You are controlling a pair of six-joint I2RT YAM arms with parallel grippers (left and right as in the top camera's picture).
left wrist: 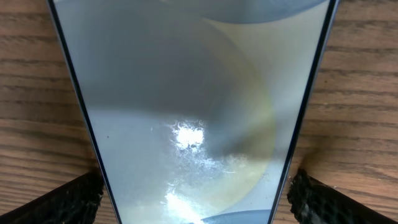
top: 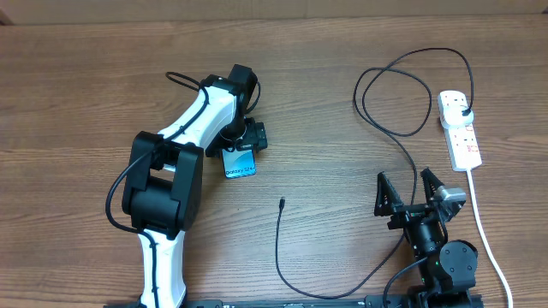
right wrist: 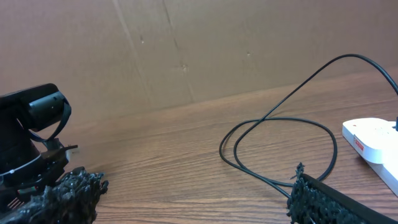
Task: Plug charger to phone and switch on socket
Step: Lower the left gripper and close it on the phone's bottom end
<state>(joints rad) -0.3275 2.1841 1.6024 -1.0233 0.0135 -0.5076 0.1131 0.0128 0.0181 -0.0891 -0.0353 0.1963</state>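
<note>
Phone (top: 241, 162) lies on the table between the open jaws of the left pincer (left wrist: 196, 198), not yet gripped; the right pincer (top: 408, 190) is held open, charger (top: 276, 244) untouched.

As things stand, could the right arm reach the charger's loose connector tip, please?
Probably yes: the connector tip lies alone on bare table left of the right arm, whose jaws stand open and empty.

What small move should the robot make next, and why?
Probably swing the right gripper, open and empty, toward the cable tip. The left gripper is open around the phone and the plug sits in the power strip, yet that tip lies free on the table.
</note>
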